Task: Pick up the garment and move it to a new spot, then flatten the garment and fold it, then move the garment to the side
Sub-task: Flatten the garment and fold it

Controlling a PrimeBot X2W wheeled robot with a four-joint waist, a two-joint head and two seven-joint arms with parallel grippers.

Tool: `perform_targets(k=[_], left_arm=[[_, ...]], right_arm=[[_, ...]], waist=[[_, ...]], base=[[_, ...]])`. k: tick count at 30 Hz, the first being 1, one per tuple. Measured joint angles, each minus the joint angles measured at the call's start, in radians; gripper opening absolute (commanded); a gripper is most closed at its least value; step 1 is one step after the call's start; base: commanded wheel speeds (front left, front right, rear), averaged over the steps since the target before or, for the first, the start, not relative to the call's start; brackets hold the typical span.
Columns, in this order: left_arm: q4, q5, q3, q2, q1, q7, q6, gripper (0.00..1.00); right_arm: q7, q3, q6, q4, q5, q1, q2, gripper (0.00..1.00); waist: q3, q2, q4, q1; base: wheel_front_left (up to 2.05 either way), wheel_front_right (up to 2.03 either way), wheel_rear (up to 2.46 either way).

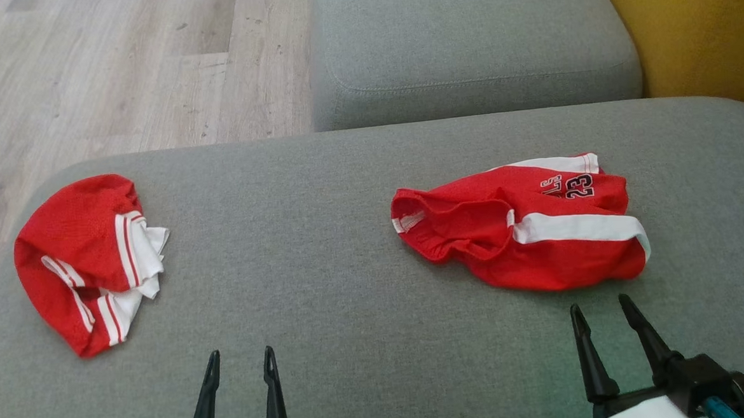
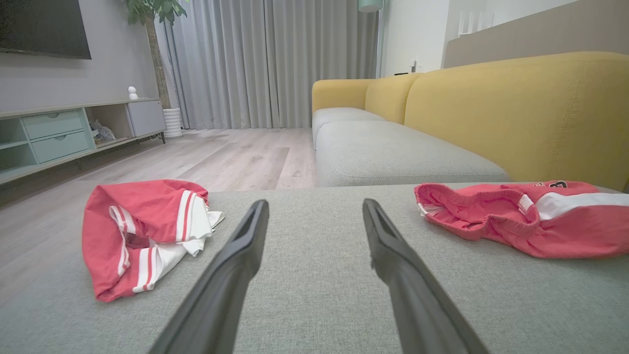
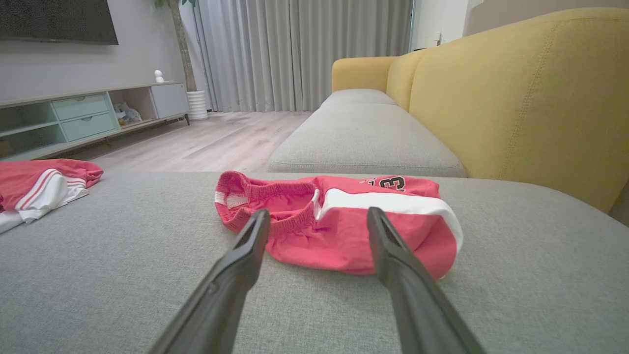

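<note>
i had both pincers spread wide, nothing held; left gripper (image 1: 241, 353) over near edge of grey cushion (image 1: 349, 267); right gripper (image 1: 599, 303) just short of red shorts (image 1: 526, 233), crumpled on cushion's right half; second red garment (image 1: 85, 262) bunched at cushion's left end; judged pickup step not yet begun; next move: bring left gripper over to red shorts, pinch them.

Bright, even, diffuse indoor light, no glare. The crumpled red-and-white mesh shorts (image 1: 527, 245) cast only a thin soft shadow on the grey fabric sofa cushion (image 1: 351, 299). The head view is slightly grainy. Wrist views bow at the edges and render red pinker; the left tool (image 2: 314, 206) and right tool (image 3: 317, 212) blur toward the lens.
</note>
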Motion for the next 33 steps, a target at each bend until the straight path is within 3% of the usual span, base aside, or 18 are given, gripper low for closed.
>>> perform_targets(k=[4,9,12,13,16,24,33], left_arm=[[0.005,-0.009,-0.005,0.0,-0.001,0.0,0.006,1.0],[0.088,-0.069,-0.049,0.001,-0.034,0.0,-0.041,1.0],[0.159,-0.107,-0.112,0.001,-0.135,0.0,-0.074,1.0],[0.207,-0.162,-0.166,0.001,-0.226,0.0,-0.097,1.0],[0.282,-0.297,-0.255,0.0,-0.376,0.031,-0.111,1.0],[0.415,-0.52,-0.485,-0.003,-0.762,0.208,-0.083,1.0],[0.665,-0.667,-0.593,-0.006,-0.953,0.32,-0.044,1.0]], right_arm=[[0.0,0.002,0.0,0.0,-0.006,0.0,0.0,1.0],[0.0,0.01,0.0,-0.003,-0.006,-0.002,0.0,1.0],[0.0,0.009,0.0,-0.011,-0.006,-0.007,0.0,1.0],[0.0,0.012,0.0,-0.011,-0.005,-0.017,0.0,1.0],[0.0,0.023,0.0,-0.016,-0.006,-0.046,0.0,1.0],[0.0,0.038,0.0,-0.031,0.016,-0.146,0.0,1.0],[0.0,0.053,0.0,-0.033,0.059,-0.185,0.0,1.0]], waist=[[0.004,0.0,-0.008,0.0],[0.027,0.0,-0.038,-0.0001],[0.053,0.0,-0.064,0.0],[0.072,0.0,-0.086,0.0],[0.111,0.0,-0.123,0.0],[0.23,0.0,-0.248,0.0003],[0.336,0.0,-0.383,0.0002]], base=[[0.0,0.0,0.0],[0.0,0.0,0.0],[0.0,0.0,0.0],[0.0,0.0,0.0],[0.0,0.0,0.0],[0.0,0.0,0.0],[0.0,0.0,0.0]])
